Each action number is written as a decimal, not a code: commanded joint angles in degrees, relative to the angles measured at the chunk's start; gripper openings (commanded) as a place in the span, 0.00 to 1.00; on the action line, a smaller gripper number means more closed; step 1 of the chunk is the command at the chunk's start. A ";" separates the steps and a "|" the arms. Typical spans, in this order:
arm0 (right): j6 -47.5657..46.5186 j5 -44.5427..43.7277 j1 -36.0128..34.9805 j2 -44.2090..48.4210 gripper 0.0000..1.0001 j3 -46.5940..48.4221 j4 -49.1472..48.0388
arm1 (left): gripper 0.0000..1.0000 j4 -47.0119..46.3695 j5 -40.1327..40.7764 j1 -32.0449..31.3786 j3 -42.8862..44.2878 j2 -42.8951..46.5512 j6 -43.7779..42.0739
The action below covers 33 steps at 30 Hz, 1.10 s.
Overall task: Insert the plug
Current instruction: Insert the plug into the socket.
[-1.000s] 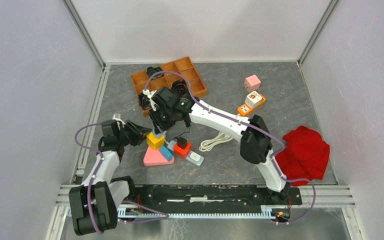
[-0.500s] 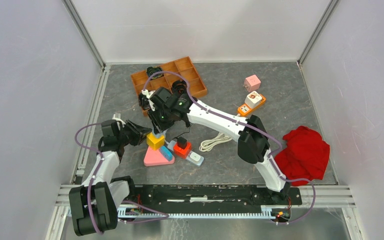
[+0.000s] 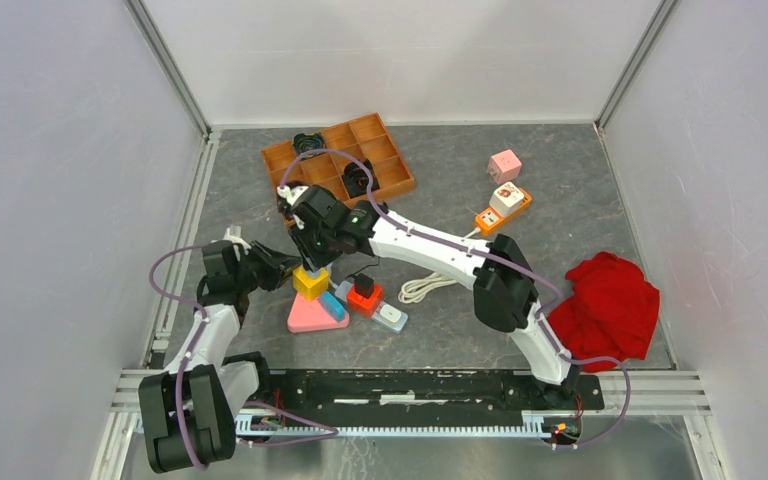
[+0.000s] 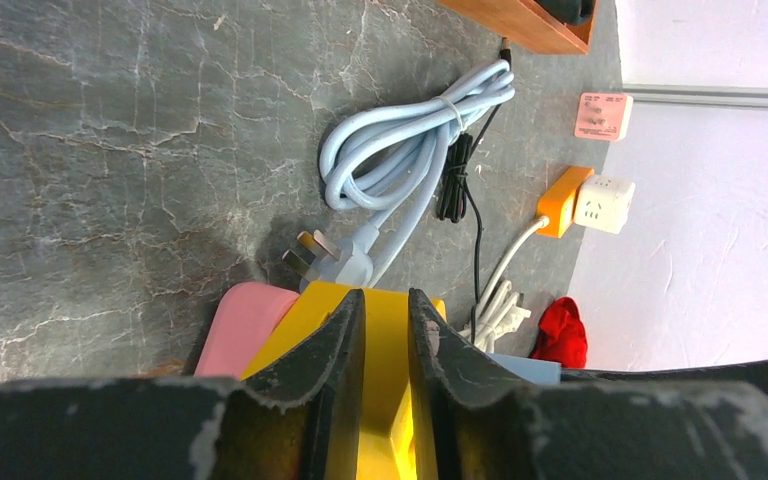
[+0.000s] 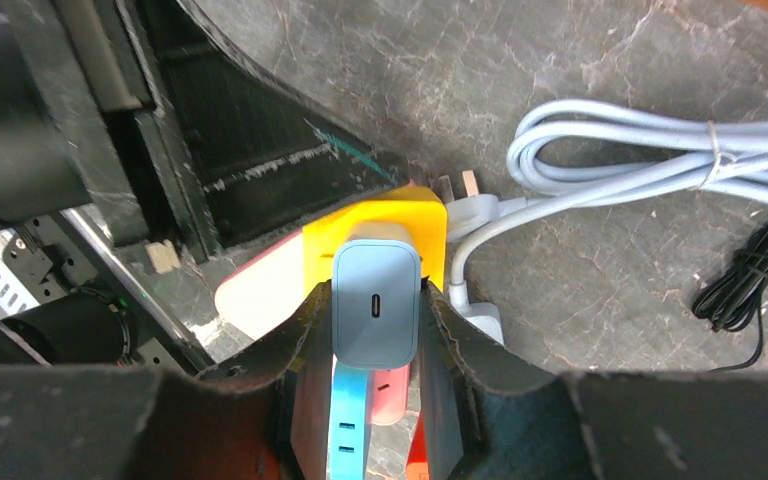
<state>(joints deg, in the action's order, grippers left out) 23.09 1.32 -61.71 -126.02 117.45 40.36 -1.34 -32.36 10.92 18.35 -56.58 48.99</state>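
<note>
A yellow cube socket (image 3: 311,282) stands on a pink triangular base (image 3: 305,318). My left gripper (image 3: 282,272) is shut on the cube from the left; in the left wrist view the cube's yellow edge (image 4: 388,335) fills the narrow gap in the left gripper (image 4: 387,300). My right gripper (image 3: 312,256) hangs right over the cube. In the right wrist view the right gripper (image 5: 376,292) is shut on a pale blue charger plug (image 5: 376,310), its USB-C port facing the camera. The plug sits just over the cube's top (image 5: 385,222). Its prongs are hidden.
A blue power strip (image 3: 333,306) and a red adapter with a black plug (image 3: 364,295) lie beside the base. A coiled pale blue cable (image 4: 410,150), a white cable (image 3: 430,283), a wooden tray (image 3: 340,160), a pink cube (image 3: 505,164), an orange strip (image 3: 503,205) and a red cloth (image 3: 610,300) lie around.
My right gripper has moved left and slightly nearer with the charger, now closer over the yellow cube. The left arm has stayed still on the cube.
</note>
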 commanded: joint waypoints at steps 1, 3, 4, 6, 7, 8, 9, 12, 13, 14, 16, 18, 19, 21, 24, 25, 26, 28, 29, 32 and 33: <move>1.03 -0.05 -2.30 0.14 0.00 -7.58 -3.88 | 0.28 -1.81 -4.04 -0.17 0.17 0.14 1.63; 0.92 -0.93 -2.86 0.83 0.00 -9.85 -5.14 | 0.28 -1.43 -3.93 -0.07 0.37 0.07 1.38; 0.68 -0.97 -3.26 0.86 0.00 -10.95 -5.30 | 0.27 -1.27 -3.96 -0.05 0.37 -0.01 1.29; 0.88 -2.32 -3.73 1.78 0.00 -14.55 -6.72 | 0.27 -1.12 -3.99 -0.11 0.46 -0.03 1.12; 1.39 -1.97 -3.81 2.51 0.00 -16.97 -8.72 | 0.27 -1.04 -3.85 -0.06 0.46 0.04 1.11; 1.91 -1.45 -3.80 3.32 0.00 -19.63 -10.55 | 0.27 -1.03 -3.76 -0.11 0.46 0.06 1.11; 2.37 -1.44 -3.85 3.83 0.00 -21.42 -12.38 | 0.27 -1.03 -3.71 -0.09 0.46 0.06 1.11; 2.03 -1.51 -3.77 4.00 0.00 -21.43 -12.65 | 0.27 -0.75 -3.39 -0.12 0.55 -0.03 1.11; 1.78 -1.46 -3.66 4.12 0.01 -20.87 -12.46 | 0.28 -0.62 -3.33 -0.09 0.67 -0.09 1.03; 1.53 -1.48 -3.49 4.37 0.05 -20.30 -12.43 | 0.30 -0.45 -3.20 -0.15 0.84 -0.12 1.02; 1.34 -1.59 -2.93 5.07 0.11 -18.69 -12.41 | 0.35 0.31 -2.91 -0.11 1.52 -0.11 0.83; 1.40 -1.52 -1.95 6.08 0.19 -16.11 -12.49 | 0.39 0.96 -2.28 -0.13 2.79 -0.11 0.14; 1.40 -1.52 -1.62 6.63 0.27 -14.91 -12.82 | 0.40 1.65 -1.97 -0.09 3.42 -0.21 -0.06; 1.23 -1.55 -0.59 8.30 0.39 -12.87 -13.96 | 0.44 2.53 -1.20 -0.07 4.67 -0.29 -0.21; 0.91 -1.47 1.04 12.27 0.54 -12.24 -17.52 | 0.54 2.43 1.58 -0.10 6.63 -0.25 -0.38; 0.95 -1.46 1.75 14.21 0.57 -13.12 -18.91 | 0.57 2.83 2.88 -0.07 7.69 -0.17 -0.39; 0.83 -1.45 2.42 15.92 0.61 -14.38 -20.58 | 0.60 3.18 3.86 -0.15 8.52 -0.22 -0.45; 0.16 -1.43 3.91 20.02 0.69 -18.06 -23.78 | 0.64 3.87 5.83 -0.11 10.24 -0.21 -0.71; -0.25 -1.52 4.86 22.25 0.74 -20.55 -25.06 | 0.66 4.15 6.66 -0.11 10.97 -0.17 -0.81; -2.20 -3.63 8.05 28.28 0.94 -26.94 -28.76 | 0.70 4.41 8.59 -0.12 12.76 0.08 -1.10; -3.37 -4.15 9.42 29.90 0.98 -28.72 -29.90 | 0.72 4.42 8.94 -0.15 13.32 0.18 -1.61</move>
<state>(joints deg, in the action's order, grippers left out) 23.16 -0.30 -56.34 -105.38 93.80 18.63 2.68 -27.11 10.85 28.16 -56.75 48.90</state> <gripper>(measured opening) 0.903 0.693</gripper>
